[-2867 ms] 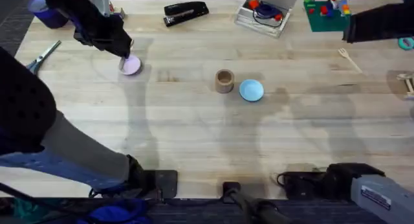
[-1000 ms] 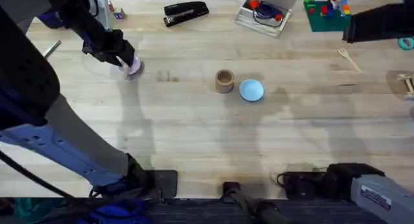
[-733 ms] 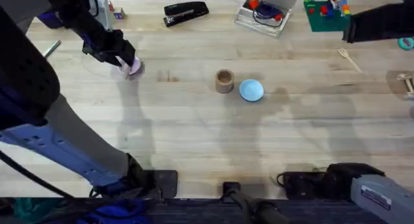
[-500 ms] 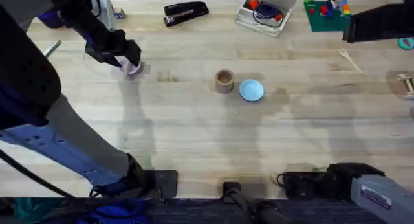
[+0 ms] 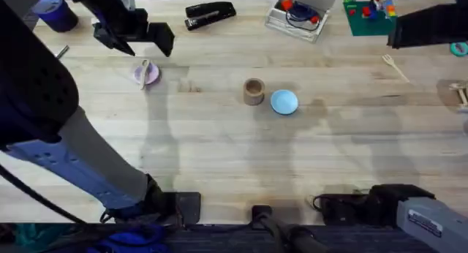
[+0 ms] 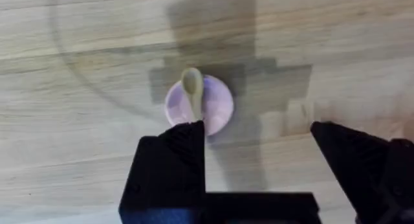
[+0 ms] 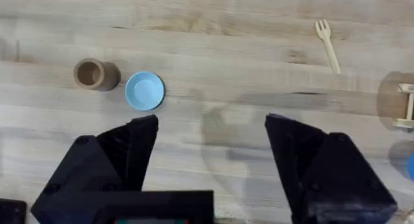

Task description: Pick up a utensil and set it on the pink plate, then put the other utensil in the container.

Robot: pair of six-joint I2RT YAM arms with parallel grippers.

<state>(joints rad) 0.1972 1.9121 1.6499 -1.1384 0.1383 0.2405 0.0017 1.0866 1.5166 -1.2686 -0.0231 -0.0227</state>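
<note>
Overhead: spoon (image 5: pixel 144 70) across pink plate (image 5: pixel 151 77), handle overhanging. Left gripper (image 6: pixel 259 143) wide open, empty, above it. Right gripper (image 7: pixel 210 136) open, empty. Fork (image 7: pixel 327 43) far from cup (image 7: pixel 90 74); thin, flat, likely to slip.

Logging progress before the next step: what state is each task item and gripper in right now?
spoon: lying across the pink plate, released
fork: lying on the table, untouched
wooden cup: upright, looks empty
left gripper: open, above the plate
right gripper: open, holding nothing
</note>
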